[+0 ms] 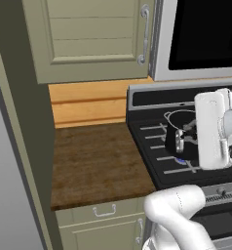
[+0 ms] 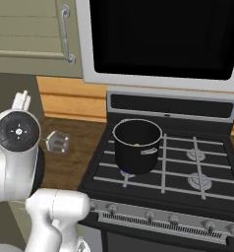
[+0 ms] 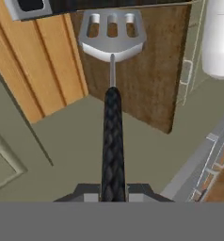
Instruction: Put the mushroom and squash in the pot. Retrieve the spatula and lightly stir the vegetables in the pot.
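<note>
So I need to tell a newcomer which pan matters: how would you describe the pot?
Look at the black stove under the dark microwave. On its front left burner stands the pot, a tall black cylinder with a thin metal rim and small loop handles, the only cookware on the grates.

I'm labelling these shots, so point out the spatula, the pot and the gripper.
spatula (image 3: 112, 34): hand view, slotted metal head.
pot (image 2: 136, 153): right base view, black side wall.
gripper (image 3: 113, 192): hand view, between the fingertips clamping the handle.

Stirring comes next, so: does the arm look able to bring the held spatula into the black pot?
Probably yes: the gripper grips the black-handled, slotted metal spatula above the wooden counter, and the lidless black cylindrical pot stands unobstructed.
</note>
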{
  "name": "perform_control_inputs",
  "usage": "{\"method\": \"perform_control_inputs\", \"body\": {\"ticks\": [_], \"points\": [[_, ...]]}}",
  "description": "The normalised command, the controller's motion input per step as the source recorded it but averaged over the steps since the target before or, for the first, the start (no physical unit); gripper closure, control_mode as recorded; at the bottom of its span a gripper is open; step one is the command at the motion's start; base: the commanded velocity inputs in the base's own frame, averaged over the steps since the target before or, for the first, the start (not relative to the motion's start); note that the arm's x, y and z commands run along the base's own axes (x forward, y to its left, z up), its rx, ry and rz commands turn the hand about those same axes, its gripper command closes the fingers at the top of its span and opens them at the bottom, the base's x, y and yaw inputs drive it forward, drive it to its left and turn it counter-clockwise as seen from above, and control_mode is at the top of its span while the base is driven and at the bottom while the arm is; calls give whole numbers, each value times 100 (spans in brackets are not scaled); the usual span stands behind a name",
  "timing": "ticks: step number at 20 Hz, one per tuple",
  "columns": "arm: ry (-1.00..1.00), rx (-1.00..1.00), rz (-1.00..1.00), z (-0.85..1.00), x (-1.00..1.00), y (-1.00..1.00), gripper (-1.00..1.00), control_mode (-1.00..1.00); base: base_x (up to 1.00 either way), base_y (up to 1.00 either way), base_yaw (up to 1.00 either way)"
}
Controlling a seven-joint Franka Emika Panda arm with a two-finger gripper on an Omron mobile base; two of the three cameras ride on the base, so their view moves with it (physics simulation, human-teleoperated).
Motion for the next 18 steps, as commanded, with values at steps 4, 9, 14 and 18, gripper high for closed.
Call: {"method": "perform_control_inputs", "body": {"ticks": [4,9,14,18], "points": [[31,31,-37,35,-4,-100,100,-100,0,0,0],[32,31,-36,35,18,-100,100,-100,0,0,0],[26,30,-30,2,16,-85,100,-100,0,0,0],[2,29,-12,0,25,-49,100,-100,0,0,0]]}}
